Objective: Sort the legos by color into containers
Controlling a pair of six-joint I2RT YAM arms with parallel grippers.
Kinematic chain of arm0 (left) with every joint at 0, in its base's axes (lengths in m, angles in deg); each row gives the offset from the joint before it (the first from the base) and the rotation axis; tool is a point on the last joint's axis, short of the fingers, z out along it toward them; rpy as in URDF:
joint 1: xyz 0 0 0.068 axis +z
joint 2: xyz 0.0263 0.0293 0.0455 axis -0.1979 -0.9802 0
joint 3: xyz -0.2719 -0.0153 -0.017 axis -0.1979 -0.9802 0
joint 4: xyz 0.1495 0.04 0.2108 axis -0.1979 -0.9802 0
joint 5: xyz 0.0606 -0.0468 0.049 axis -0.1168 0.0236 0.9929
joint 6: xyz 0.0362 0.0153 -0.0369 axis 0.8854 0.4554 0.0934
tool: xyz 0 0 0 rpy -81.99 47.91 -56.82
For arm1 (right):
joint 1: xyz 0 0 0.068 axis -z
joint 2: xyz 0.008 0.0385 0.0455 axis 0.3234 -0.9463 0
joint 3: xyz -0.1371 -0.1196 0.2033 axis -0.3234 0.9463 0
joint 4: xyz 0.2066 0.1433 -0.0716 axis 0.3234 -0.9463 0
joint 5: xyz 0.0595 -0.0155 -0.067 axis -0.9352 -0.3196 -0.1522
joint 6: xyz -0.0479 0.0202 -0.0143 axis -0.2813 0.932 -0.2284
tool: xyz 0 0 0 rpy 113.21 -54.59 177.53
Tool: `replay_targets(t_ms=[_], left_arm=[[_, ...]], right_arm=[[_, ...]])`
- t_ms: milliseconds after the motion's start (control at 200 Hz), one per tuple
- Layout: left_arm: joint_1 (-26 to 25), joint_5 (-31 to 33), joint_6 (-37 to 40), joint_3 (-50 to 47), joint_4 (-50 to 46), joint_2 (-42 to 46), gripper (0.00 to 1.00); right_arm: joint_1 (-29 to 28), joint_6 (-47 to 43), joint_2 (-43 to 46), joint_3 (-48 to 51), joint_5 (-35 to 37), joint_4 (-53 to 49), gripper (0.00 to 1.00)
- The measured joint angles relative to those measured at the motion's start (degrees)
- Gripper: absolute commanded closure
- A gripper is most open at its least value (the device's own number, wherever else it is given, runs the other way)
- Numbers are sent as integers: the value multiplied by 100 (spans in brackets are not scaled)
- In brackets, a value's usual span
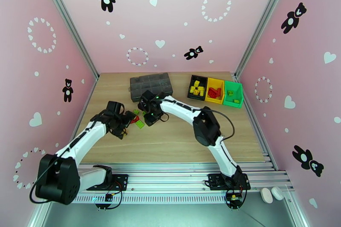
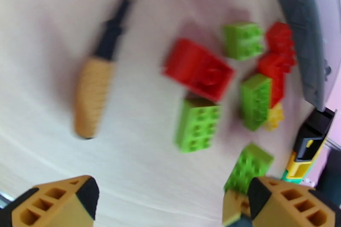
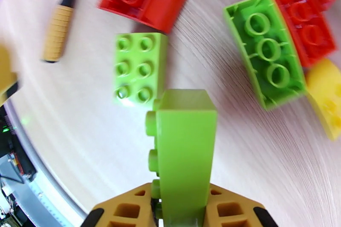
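Observation:
Several loose legos lie in a pile (image 1: 137,118) on the wooden table between my two grippers: red (image 3: 143,0), lime green (image 3: 140,68) and one yellow (image 3: 326,96). My right gripper (image 3: 183,206) is shut on a lime green lego (image 3: 185,147), held upright just above the table. In the top view the right gripper (image 1: 150,118) sits at the pile's right side. My left gripper (image 2: 170,206) hangs open at the pile's left side, nothing between its fingers, a green lego (image 2: 249,166) by its right fingertip. The black (image 1: 197,87), yellow (image 1: 214,90) and green (image 1: 232,93) containers stand at the back right, with bricks inside.
A wooden-handled screwdriver (image 2: 91,91) lies left of the pile. A dark grey organizer box (image 1: 151,85) sits right behind the pile. Pink walls close in the table on three sides.

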Motion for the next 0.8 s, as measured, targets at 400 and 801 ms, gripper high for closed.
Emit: replay_targets(t_ms=[400, 801], left_arm=[[-1403, -597, 118, 2531, 656, -2514, 2], [-2715, -1475, 525, 6693, 352, -5619, 2]], right_arm=[[1755, 649, 1110, 1266, 601, 409, 81], [4424, 903, 2096, 2131, 1792, 435, 81]])
